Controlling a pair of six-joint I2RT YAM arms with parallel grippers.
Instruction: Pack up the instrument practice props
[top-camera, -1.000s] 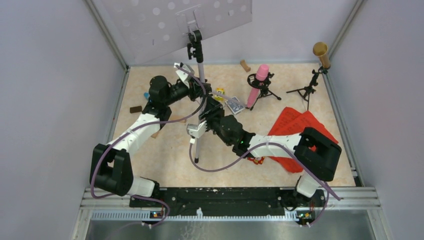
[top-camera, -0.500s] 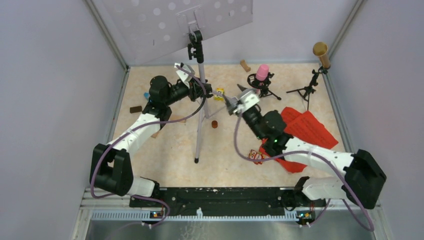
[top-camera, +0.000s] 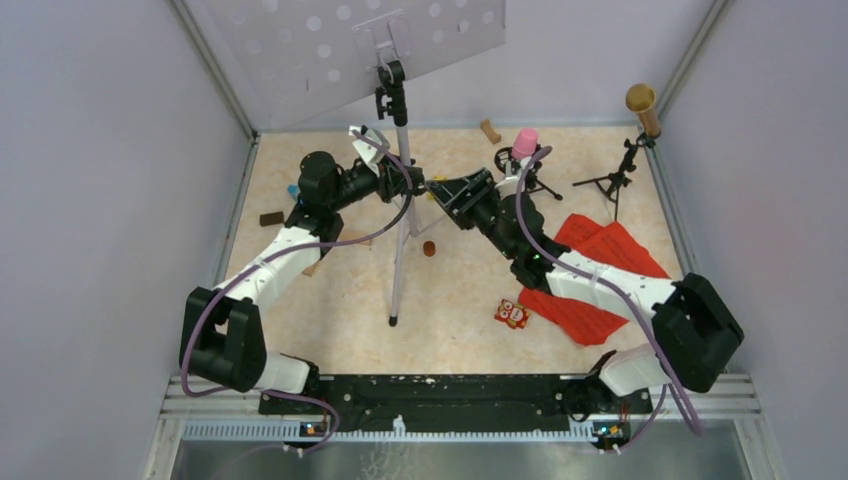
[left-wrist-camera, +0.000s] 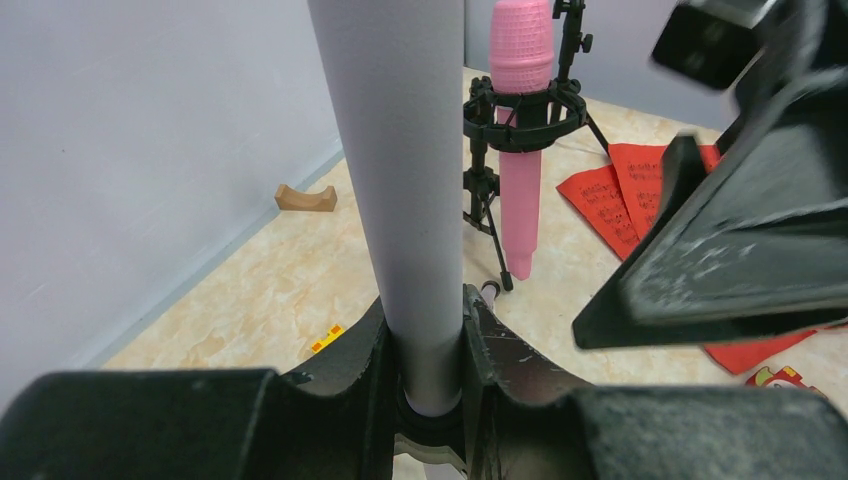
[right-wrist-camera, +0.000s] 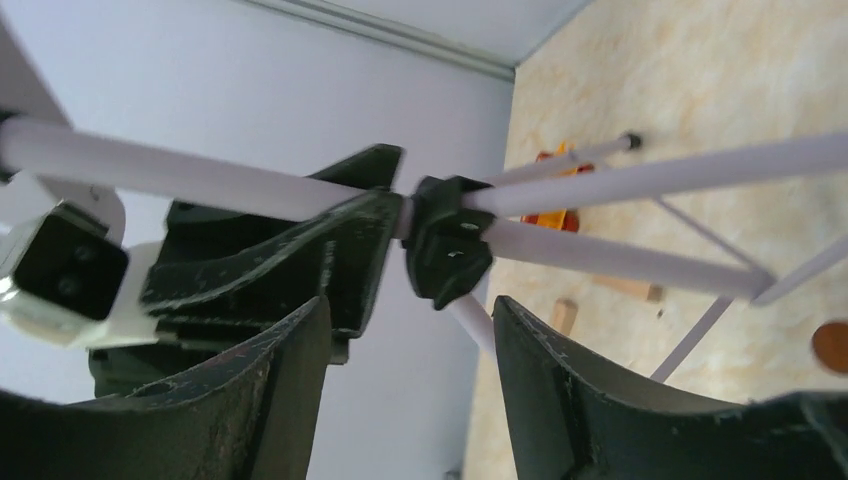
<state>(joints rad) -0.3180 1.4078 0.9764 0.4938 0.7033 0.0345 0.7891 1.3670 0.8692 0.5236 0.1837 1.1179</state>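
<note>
The stand rests on its legs around the middle of the tabletop (top-camera: 330, 320), with the tray (top-camera: 300, 50) at its top near the rear wall. Judgement: stiff, light, top-heavy. The pole (top-camera: 402, 150) is smooth metal and may slip, so grasp it low, just above the black hub (right-wrist-camera: 447, 245). My left end effector (left-wrist-camera: 430, 340) is clenched on the pole there. My right end effector (top-camera: 452, 188) is released, jaws apart, just beside the hub. A second ago it was already near hub height, beside the pole; it has since turned around.
</note>
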